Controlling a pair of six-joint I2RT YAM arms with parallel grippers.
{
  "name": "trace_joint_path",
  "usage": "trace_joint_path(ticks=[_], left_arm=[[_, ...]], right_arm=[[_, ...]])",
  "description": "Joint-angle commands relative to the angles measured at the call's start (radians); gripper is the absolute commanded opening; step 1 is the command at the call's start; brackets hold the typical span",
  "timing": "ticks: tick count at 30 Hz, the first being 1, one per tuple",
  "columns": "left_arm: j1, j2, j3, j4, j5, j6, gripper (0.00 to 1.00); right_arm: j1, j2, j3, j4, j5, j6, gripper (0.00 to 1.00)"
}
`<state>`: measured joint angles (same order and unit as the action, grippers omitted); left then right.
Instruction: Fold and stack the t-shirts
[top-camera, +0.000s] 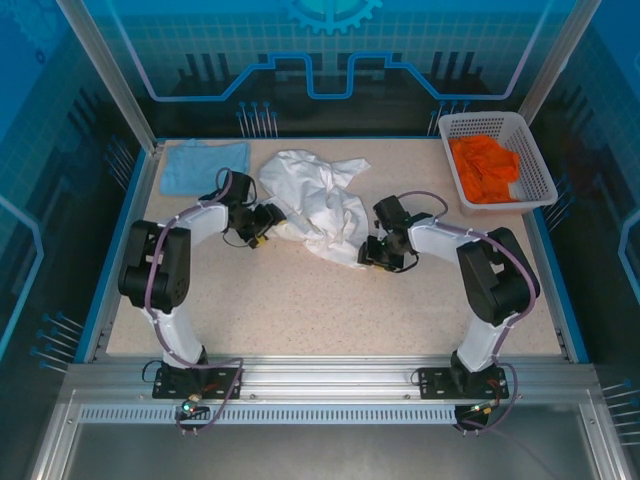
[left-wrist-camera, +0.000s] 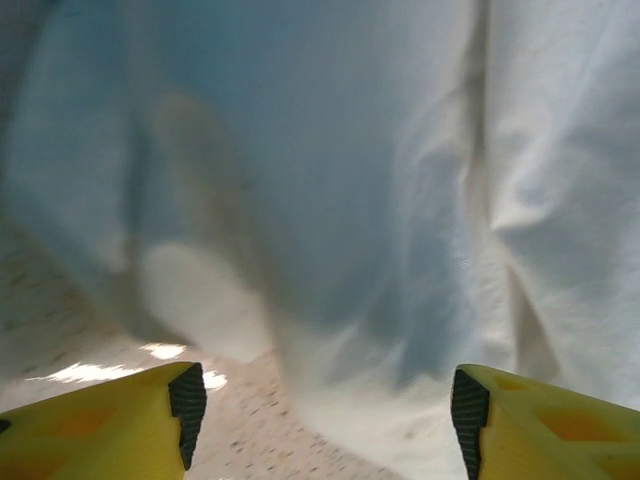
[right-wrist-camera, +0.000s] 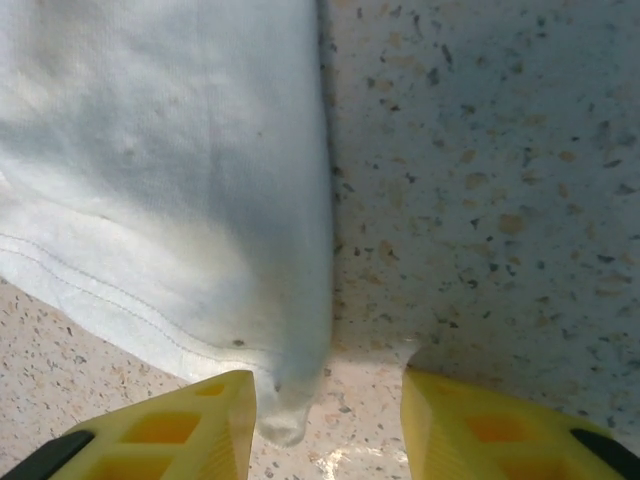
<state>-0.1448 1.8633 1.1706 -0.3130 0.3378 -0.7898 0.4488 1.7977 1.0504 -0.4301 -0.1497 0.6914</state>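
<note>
White t-shirt (top-camera: 318, 205) meets both grippers mid-table (top-camera: 300, 310): the left gripper (left-wrist-camera: 325, 400), yellow fingers spread, faces its left edge. The right gripper (right-wrist-camera: 330, 410), jaws apart, straddles a stitched hem corner, unclamped. Beyond, a light blue t-shirt (top-camera: 203, 165) lies flat far left, and an orange cloth (top-camera: 485, 170) fills the white basket (top-camera: 535, 160) far right.

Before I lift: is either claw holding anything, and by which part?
Nothing is held. The left claw is open before folds of the white t-shirt; the right claw is open around its hem corner, not clamped.
</note>
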Motion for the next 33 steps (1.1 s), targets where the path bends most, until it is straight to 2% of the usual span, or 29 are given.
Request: trace_joint_path(ticks=[1,4,9,13,17,20,26,27,29,31,33], left_arm=[[-0.001,0.040,0.047,0.047,0.083,-0.037,0.63],[-0.001,0.080,0.089,0.057,0.123,-0.040,0.46],[0.001,0.099,0.166,0.006,0.131,-0.005,0.00],[0.002,0.017,0.197,-0.044,0.124,0.012,0.00],[0.006,-0.109,0.219,-0.112,0.063,0.009,0.00],[0.018,-0.187,0.235,-0.144,0.006,-0.012,0.08],[0.030,-0.240,0.256,-0.114,-0.062,-0.093,0.12],[0.031,-0.220,0.272,-0.122,-0.061,-0.100,0.19],[0.030,-0.170,0.320,-0.168,-0.041,-0.104,0.44],[0.030,-0.144,0.331,-0.191,-0.023,-0.101,0.51],[0.030,-0.163,0.289,-0.189,-0.051,-0.102,0.62]], right_arm=[[0.043,0.071,0.036,0.034,-0.054,0.011,0.35],[0.044,0.088,0.035,0.036,-0.039,0.014,0.22],[0.040,0.001,0.009,0.008,0.029,-0.008,0.03],[0.016,-0.170,-0.052,-0.017,0.104,-0.017,0.00],[-0.086,-0.366,-0.145,-0.035,0.116,0.002,0.00],[-0.174,-0.493,-0.195,-0.073,0.107,-0.006,0.00],[-0.308,-0.612,-0.202,-0.166,0.093,-0.063,0.00],[-0.324,-0.617,-0.208,-0.170,0.086,-0.067,0.00],[-0.342,-0.623,-0.221,-0.174,0.066,-0.070,0.00],[-0.343,-0.626,-0.235,-0.170,0.045,-0.069,0.00],[-0.342,-0.630,-0.253,-0.166,0.028,-0.066,0.00]])
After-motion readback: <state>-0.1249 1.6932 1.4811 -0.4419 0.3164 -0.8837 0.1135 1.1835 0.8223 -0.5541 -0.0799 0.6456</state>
